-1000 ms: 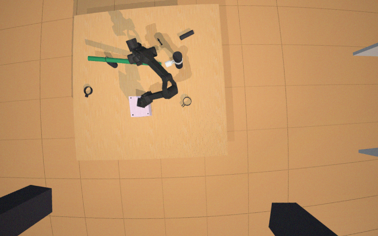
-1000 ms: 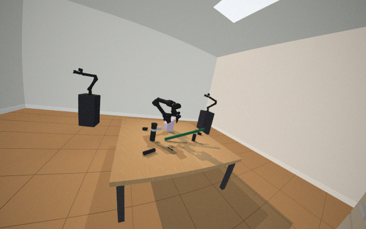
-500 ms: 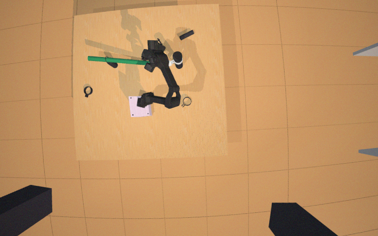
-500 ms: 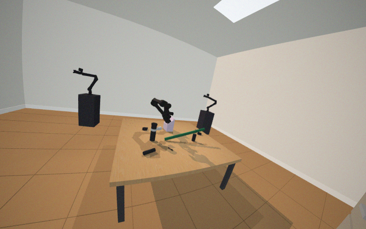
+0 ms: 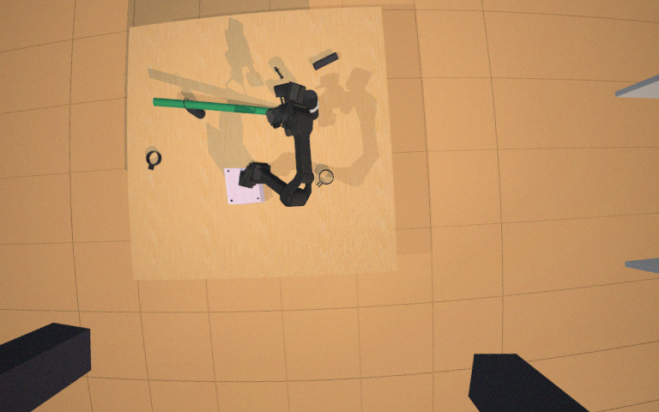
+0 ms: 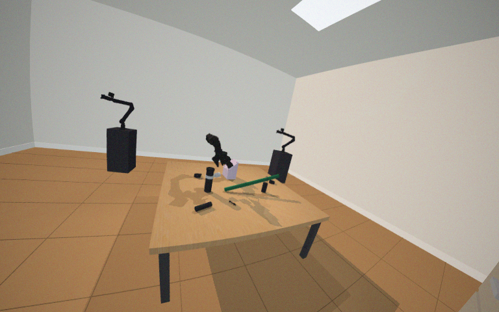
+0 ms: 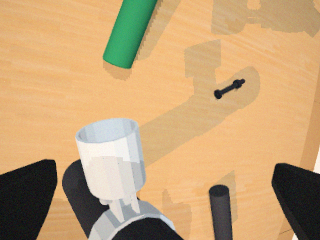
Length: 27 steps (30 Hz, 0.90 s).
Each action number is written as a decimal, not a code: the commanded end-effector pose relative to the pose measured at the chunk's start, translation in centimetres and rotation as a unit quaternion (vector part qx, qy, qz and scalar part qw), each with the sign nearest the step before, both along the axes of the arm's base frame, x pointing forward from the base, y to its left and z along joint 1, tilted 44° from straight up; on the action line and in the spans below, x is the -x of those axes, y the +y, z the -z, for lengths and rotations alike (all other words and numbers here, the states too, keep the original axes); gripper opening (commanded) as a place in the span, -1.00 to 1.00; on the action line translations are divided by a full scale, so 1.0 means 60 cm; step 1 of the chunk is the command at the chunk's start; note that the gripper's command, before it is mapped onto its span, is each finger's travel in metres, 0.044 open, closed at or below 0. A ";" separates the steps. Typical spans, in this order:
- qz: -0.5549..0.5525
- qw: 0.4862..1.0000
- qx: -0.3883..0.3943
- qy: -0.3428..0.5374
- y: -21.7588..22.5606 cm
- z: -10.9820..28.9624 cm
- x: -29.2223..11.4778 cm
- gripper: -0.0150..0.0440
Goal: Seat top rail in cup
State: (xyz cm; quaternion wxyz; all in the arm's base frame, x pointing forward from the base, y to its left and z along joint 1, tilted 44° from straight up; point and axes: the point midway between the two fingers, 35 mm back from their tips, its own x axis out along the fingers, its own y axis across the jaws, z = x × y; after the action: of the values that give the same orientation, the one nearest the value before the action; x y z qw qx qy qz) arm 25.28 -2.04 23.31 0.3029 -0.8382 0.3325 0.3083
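The green rail (image 5: 208,106) (image 6: 251,182) (image 7: 136,16) runs through the loop cap on the small black post (image 5: 196,113) (image 6: 264,186). Its cut end hangs free, a short gap away from the white rail-end cup (image 7: 110,156) (image 6: 217,175). The cup hangs on the grey brace band (image 7: 107,234) (image 6: 208,177) (image 5: 312,111), on the upper part of the big black post (image 6: 208,184). The cup's mouth faces the rail end. My gripper (image 7: 168,174) (image 5: 284,103) (image 6: 211,138) is open and empty, hanging above the big post and touching nothing.
A loose black cylinder (image 5: 324,60) (image 6: 203,206) (image 7: 220,214) and a small black bolt (image 5: 277,72) (image 6: 231,202) (image 7: 230,87) lie on the table. A black ring (image 5: 153,158) and a thinner black ring (image 5: 325,177) lie farther off. The arm's pink base block (image 5: 243,194) (image 6: 229,171) stands mid-table.
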 end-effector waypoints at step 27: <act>-0.067 0.996 0.047 0.023 -0.074 0.057 -0.014 1.00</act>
State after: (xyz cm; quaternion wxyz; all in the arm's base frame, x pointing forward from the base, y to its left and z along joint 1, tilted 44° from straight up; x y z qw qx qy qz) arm 25.90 -6.40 20.37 0.2353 -0.8656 0.2969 0.3275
